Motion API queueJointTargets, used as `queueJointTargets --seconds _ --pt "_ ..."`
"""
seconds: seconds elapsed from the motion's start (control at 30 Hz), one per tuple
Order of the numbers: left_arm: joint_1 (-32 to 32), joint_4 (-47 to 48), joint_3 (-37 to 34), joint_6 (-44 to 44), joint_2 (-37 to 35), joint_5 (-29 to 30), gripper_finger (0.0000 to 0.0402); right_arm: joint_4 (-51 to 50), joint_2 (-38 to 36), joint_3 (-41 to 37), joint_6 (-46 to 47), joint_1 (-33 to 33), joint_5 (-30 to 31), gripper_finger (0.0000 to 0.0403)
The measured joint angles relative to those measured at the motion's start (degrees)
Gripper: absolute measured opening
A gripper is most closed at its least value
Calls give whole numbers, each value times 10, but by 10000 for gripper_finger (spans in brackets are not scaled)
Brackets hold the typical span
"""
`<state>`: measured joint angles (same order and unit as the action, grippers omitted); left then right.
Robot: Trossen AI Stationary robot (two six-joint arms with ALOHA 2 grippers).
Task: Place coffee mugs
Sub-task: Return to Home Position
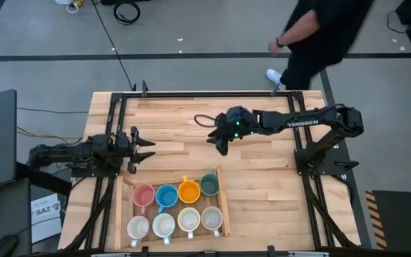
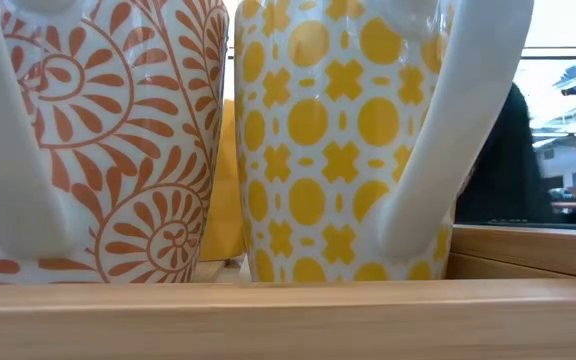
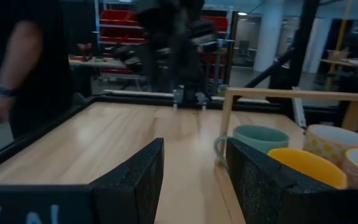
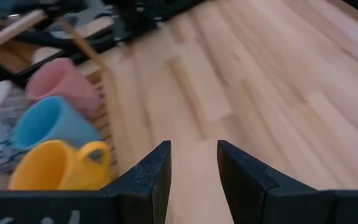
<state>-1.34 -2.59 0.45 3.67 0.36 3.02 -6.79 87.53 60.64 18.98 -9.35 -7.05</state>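
Eight mugs stand upright in a wooden tray at the table's near edge. The far row holds the pink mug, blue mug, orange mug and dark green mug. The near row holds pale mugs; two of these fill the low view, patterned orange and yellow. My left gripper is open at the table's left, just beyond the tray's far-left corner. My right gripper is open over the table's middle, beyond the tray.
A black cable loop sticks out from the right gripper. A person stands at the table's far right corner. Bare wood stretches right of the tray. The tray's raised frame post stands by the green mug.
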Motion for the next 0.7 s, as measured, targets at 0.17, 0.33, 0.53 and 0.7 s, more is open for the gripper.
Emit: queueJointTargets --seconds 0.17,0.33,0.53,0.7 --pt "31 -3 0 -9 0 49 181 21 -3 0 -14 46 0 135" --pt "39 -3 0 -13 0 60 181 20 -27 0 -14 84 0 135" --pt "39 0 0 -13 0 62 181 19 -87 0 -26 118 0 135" --pt "39 1 0 -13 0 63 181 3 -156 0 -54 138 0 135"
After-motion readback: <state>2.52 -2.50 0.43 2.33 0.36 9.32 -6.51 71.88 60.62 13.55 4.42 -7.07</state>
